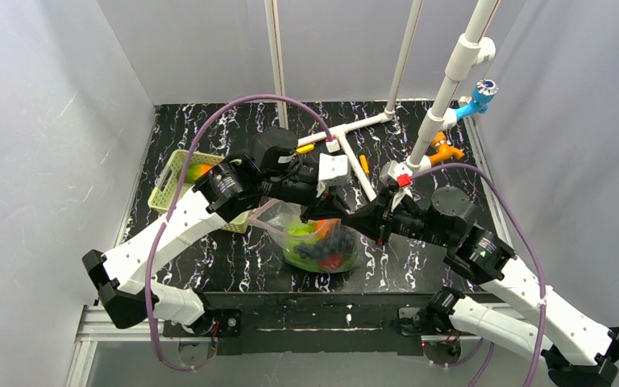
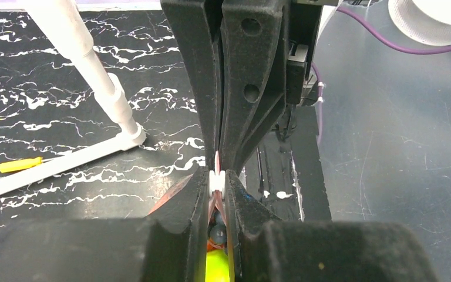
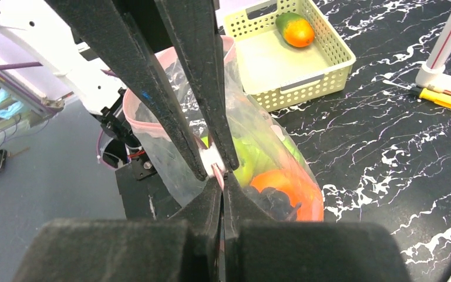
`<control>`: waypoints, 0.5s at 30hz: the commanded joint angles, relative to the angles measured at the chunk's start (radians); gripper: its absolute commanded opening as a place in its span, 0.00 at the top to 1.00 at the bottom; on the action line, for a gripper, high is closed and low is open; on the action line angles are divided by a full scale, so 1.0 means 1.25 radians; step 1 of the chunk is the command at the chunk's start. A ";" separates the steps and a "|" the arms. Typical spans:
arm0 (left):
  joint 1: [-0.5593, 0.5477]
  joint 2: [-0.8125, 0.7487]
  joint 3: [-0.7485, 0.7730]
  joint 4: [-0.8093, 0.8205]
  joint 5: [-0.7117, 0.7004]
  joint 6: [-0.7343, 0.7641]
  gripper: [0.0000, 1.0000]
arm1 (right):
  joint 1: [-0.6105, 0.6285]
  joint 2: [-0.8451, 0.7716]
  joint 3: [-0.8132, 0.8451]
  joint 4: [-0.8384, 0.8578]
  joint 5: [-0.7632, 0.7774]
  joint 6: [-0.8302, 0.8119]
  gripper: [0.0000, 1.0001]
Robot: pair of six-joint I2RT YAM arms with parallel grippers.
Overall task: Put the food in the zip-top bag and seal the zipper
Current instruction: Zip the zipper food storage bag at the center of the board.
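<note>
- While both arms reach inward over the glossy black, white-veined worktop (image 1: 209, 266), their fingers meet at one spot above its middle.
- Left gripper (image 2: 217, 177): matte black, tapered fingers are pressed together on the zipper (image 2: 218, 160), a thin pinkish strip. A small white piece is caught between the tips.
- Right gripper (image 3: 221, 176): its fingers are likewise pinched shut on the same pinkish strip, tip to tip with the left pair.
- Zip-top bag (image 3: 252, 138): clear, soft, crinkled plastic hanging from that pinched edge, just right of the basket (image 3: 293, 88) and nearer the arms. Part of its pink rim bows open in a loop.
- Food (image 3: 282, 182): smooth plastic pieces are heaped in the bag's bottom, some bright green, one rounded and orange, a dark bumpy cluster and a bit of red.
- The basket is pale green and rectangular with perforated walls, at the left of the worktop. One rounded green-and-orange fruit (image 3: 296, 30) lies inside it.
- A screwdriver (image 3: 446, 100) with a yellow handle lies beside the foot of a white pipe frame (image 1: 355, 133) on the far side.
</note>
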 commanded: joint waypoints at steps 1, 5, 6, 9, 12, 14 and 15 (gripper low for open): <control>0.009 -0.054 -0.014 -0.087 -0.020 0.012 1.00 | -0.004 -0.050 -0.012 0.114 0.111 0.038 0.99; 0.029 -0.091 -0.050 -0.086 -0.019 0.006 1.00 | -0.004 -0.069 -0.015 0.107 0.154 0.035 0.99; 0.035 -0.099 -0.055 -0.088 -0.017 0.005 1.00 | -0.004 -0.073 -0.016 0.101 0.165 0.032 0.99; 0.045 -0.120 -0.061 -0.108 -0.008 0.011 1.00 | -0.003 -0.089 -0.021 0.087 0.193 0.023 0.99; 0.051 -0.147 -0.075 -0.135 -0.008 0.020 1.00 | -0.005 -0.103 -0.018 0.066 0.219 0.016 0.99; 0.058 -0.162 -0.085 -0.157 -0.020 0.026 1.00 | -0.005 -0.112 -0.020 0.060 0.237 0.011 0.99; 0.060 -0.169 -0.087 -0.174 -0.028 0.028 1.00 | -0.005 -0.117 -0.021 0.057 0.248 0.010 0.99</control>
